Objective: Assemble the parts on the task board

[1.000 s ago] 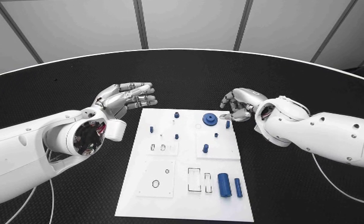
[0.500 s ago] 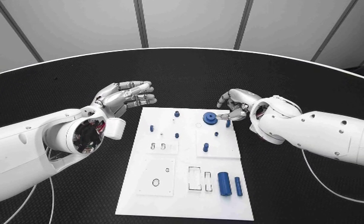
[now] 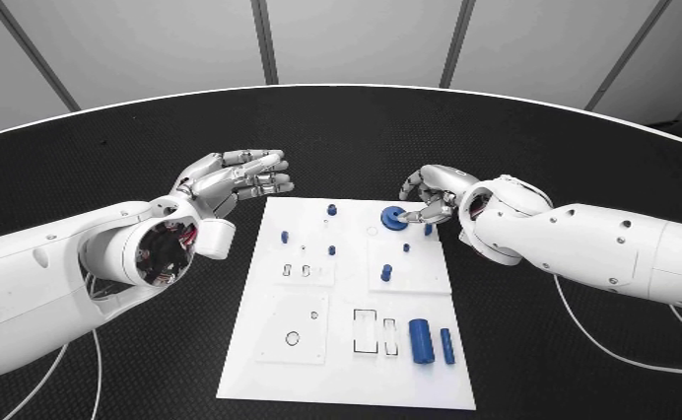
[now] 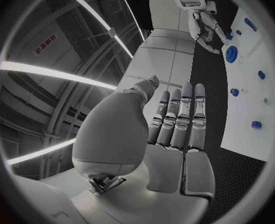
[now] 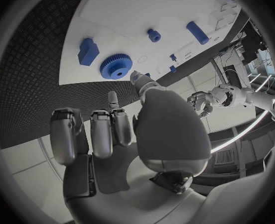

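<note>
The gear (image 3: 394, 220) lies flat near the far edge of the board (image 3: 341, 381), with a small blue block (image 5: 87, 50) just beside it toward the board's right edge. My right hand (image 3: 435, 198) sits at that far right corner, fingers curled loosely with nothing in them that I can see; one fingertip (image 5: 136, 76) reaches toward the gear's rim, though I can't tell whether it touches. I judge the step in hand to be the approach to the gear, with no grasp made yet.

Next I'd need to get thumb and a finger on opposite sides of the toothed rim and close on it before any lift.

Further out, several small pegs (image 3: 331, 211) stand on the board, and a cylinder (image 3: 420, 344) lies near the front edge with a thinner rod (image 3: 446, 349) beside it. My left hand (image 3: 238, 178) hovers off the board's far left corner, fingers straight and together, holding nothing
</note>
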Controlling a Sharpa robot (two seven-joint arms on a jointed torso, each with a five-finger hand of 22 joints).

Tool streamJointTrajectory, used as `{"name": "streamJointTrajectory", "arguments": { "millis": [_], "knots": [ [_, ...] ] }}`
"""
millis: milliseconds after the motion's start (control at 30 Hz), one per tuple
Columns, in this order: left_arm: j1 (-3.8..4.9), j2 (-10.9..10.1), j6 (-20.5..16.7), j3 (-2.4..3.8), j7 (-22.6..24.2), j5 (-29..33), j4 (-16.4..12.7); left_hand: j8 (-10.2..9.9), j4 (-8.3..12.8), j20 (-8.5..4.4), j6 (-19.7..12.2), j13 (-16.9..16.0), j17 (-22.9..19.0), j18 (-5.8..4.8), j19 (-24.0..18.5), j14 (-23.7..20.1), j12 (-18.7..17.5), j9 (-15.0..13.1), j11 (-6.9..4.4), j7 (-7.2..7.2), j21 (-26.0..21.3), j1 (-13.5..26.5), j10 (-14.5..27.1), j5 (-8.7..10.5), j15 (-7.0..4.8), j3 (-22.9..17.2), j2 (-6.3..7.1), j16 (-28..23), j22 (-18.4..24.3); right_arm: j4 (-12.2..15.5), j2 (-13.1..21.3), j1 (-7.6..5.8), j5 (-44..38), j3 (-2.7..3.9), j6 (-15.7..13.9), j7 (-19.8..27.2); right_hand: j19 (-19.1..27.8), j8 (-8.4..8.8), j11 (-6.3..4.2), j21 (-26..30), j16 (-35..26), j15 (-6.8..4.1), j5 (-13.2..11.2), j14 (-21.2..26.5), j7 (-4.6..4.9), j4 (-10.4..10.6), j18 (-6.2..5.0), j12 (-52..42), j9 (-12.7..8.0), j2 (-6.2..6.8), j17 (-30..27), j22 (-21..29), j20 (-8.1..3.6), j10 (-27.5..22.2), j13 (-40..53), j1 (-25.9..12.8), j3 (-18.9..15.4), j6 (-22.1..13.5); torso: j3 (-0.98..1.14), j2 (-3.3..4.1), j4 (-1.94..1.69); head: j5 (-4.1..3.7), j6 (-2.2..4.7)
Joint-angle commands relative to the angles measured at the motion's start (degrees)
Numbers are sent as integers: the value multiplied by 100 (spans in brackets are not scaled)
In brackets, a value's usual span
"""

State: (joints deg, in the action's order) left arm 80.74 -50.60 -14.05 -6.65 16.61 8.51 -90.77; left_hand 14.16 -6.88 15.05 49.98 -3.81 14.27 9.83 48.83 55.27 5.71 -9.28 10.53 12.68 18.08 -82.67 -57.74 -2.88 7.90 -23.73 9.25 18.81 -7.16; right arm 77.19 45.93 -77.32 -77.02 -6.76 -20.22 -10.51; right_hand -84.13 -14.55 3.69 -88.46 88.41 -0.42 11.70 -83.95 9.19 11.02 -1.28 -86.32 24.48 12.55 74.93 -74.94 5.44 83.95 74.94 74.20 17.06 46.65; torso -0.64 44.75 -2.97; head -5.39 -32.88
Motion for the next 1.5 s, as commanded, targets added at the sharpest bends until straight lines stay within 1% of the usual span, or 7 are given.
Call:
{"name": "streamJointTrajectory", "arguments": {
  "millis": [33, 167, 300, 500, 667, 900, 1500],
  "knots": [
    [0, 0, 2, 0, -3, 0, -2, -32, 2, 20, 8, 1, 6, 66, -10, -28, -24, 10, 19, 129, -26, 19, -4, -7, 8, -42, -5, -23, 5, -22, -29, 0, 0, 0, 39, -2, -489, -17, 53, -38, 20, 32, 12, -543, -5, 7, 80, -34, -6, 7, 1181, -1318, 38, 361, 1186, 70, -22, -27, -1, 3, -7, -12, -22],
    [0, 0, 0, 0, -4, 0, -5, -32, 2, 20, 8, 1, 6, 66, -10, -28, -24, 10, 19, 129, -26, 19, -4, -7, 8, -42, -5, -23, 5, -59, -77, 1, 1, 0, 111, -7, -501, -17, 54, -52, 26, 34, 18, -545, -4, 7, 86, -51, -7, 5, 1194, -1341, 40, 373, 1202, 78, -23, -31, 0, -2, -3, 6, -55],
    [0, 1, -11, 0, 2, 0, -7, -35, 8, 20, 6, 2, 7, 66, -9, -32, -29, 12, 21, 132, -26, 25, -2, -7, 10, -50, 1, -30, 6, -105, -117, 1, 1, 0, 189, -34, -510, -18, 55, -63, 30, 35, 20, -547, -4, 10, 90, -66, -7, 4, 1203, -1358, 41, 383, 1216, 78, -24, -31, 3, 0, 0, 18, -56],
    [1, 4, -20, 0, 3, 0, -13, -35, 8, 20, 6, 2, 7, 66, -9, -32, -29, 12, 21, 132, -26, 25, -2, -7, 10, -50, 1, -30, 6, -151, -159, 1, 1, 0, 283, -64, -514, -23, 56, -67, 35, 37, 25, -549, -3, 17, 92, -74, -7, -1, 1214, -1365, 43, 389, 1224, 78, -27, -25, -9, -1, -6, 15, -73],
    [1, -3, -26, 0, 5, 0, -22, -40, 13, 20, 1, 3, 8, 66, -9, -35, -36, 14, 24, 135, -26, 32, 2, -7, 12, -57, 6, -35, 8, -222, -217, 2, 1, -1, 314, -66, -519, -25, 57, -74, 39, 38, 35, -550, -2, 21, 95, -70, -8, -7, 1223, -1377, 45, 385, 1220, 82, -26, -27, 4, 4, -4, 29, -82],
    [1, -9, -29, 1, 4, 0, -28, -40, 13, 20, 1, 3, 8, 66, -9, -35, -36, 14, 24, 135, -26, 32, 2, -7, 12, -57, 6, -35, 8, -300, -274, 2, 1, -1, 316, -60, -519, -27, 58, -74, 41, 40, 46, -551, -1, 23, 95, -75, -9, -17, 1226, -1377, 47, 388, 1225, 91, -20, -28, 0, 3, -7, 43, -117],
    [1, -15, -29, 1, -6, 0, -26, -40, 13, 20, 1, 3, 8, 66, -9, -35, -36, 14, 24, 135, -26, 32, 2, -7, 12, -57, 6, -35, 8, -363, -331, 30, 1, -2, 451, -39, -536, -54, 57, -95, 52, 43, 65, -554, -5, 22, 103, -118, -6, -51, 1247, -1410, 53, 417, 1266, 126, 16, 5, 6, -5, 1, 58, -149]
  ]
}}
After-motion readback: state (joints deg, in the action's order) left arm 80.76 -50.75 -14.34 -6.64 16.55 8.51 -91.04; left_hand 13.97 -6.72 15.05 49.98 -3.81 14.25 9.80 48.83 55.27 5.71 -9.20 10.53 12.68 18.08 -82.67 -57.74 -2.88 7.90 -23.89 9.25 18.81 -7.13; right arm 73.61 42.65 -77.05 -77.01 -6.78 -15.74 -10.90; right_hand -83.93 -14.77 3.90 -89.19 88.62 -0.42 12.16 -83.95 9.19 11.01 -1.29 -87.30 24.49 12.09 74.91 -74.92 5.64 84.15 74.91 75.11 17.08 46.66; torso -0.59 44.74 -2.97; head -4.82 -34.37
